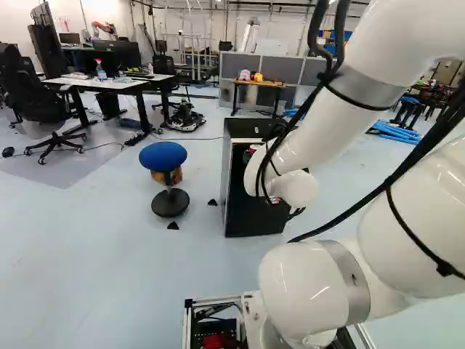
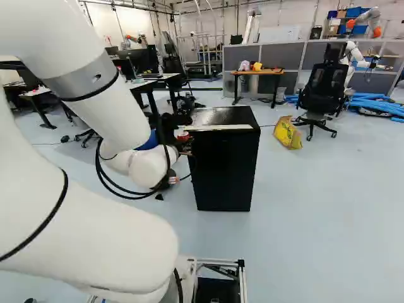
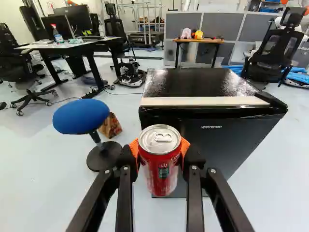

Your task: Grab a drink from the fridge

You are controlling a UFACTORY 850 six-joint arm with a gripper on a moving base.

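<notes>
In the right base view my gripper (image 2: 179, 145) is partly hidden by the arm's last joints, beside the black fridge (image 2: 225, 167). Seen from the wrist, my gripper (image 3: 161, 157) is shut on a red drink can (image 3: 161, 169), an orange pad at each side of it. The can is upright, its silver lid and pull tab showing. Beyond the can stands the fridge (image 3: 203, 86), its door closed as far as I can see. The can hides part of the door. In the left base view the arm covers much of the fridge (image 1: 247, 214).
A blue-topped stool (image 1: 163, 155) stands left of the fridge in the left base view, a small brown box behind it. Farther off are desks (image 1: 109, 83), office chairs (image 2: 320, 95), a yellow bag (image 2: 288, 132) and grey partitions. Another robot (image 2: 351, 57) stands at the back right.
</notes>
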